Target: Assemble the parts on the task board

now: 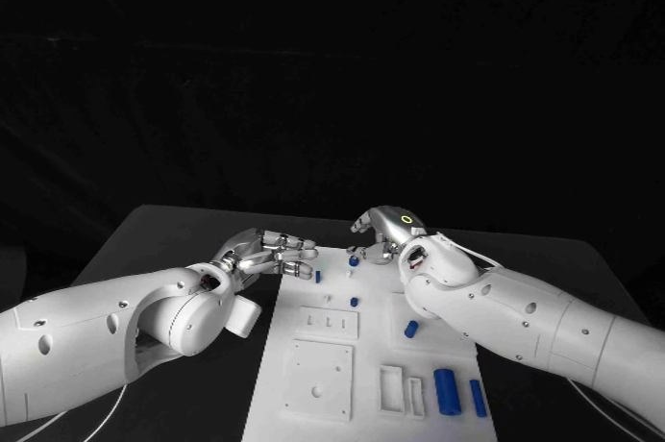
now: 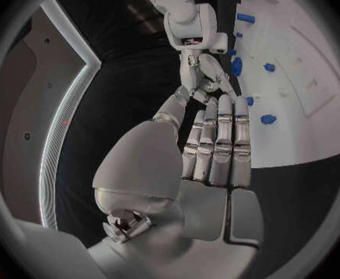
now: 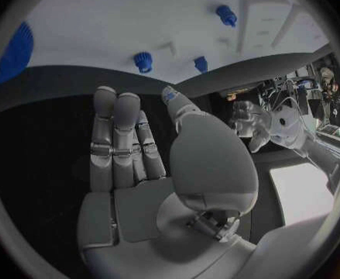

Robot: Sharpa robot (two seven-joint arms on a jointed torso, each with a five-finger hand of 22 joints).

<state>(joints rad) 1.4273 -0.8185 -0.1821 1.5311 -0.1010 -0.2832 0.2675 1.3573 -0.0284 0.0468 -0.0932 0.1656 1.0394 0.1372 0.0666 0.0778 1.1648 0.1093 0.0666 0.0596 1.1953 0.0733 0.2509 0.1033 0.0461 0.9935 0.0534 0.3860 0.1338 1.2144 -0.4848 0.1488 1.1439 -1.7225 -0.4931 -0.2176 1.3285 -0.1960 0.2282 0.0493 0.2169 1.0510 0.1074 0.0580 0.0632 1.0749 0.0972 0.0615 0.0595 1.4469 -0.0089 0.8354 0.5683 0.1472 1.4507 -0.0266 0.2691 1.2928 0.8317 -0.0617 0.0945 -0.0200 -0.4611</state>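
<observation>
The white board (image 1: 363, 365) lies lengthwise on the black desk (image 1: 166, 240), running away from the robot. Blue parts (image 1: 446, 390) lie at its near right corner, long axes along the board. Both hands are at its far end: left hand (image 1: 272, 253) and right hand (image 1: 381, 233), fingers apart, empty. No writing is readable.

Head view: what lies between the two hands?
The far end of the task board with small blue parts standing on it, between left hand and right hand.

left hand (image 1: 266, 253) | bare black table (image 1: 166, 240) beside it | right hand (image 1: 385, 233) | far edge of task board (image 1: 326, 312), small blue parts (image 1: 355, 262) under its fingers
</observation>
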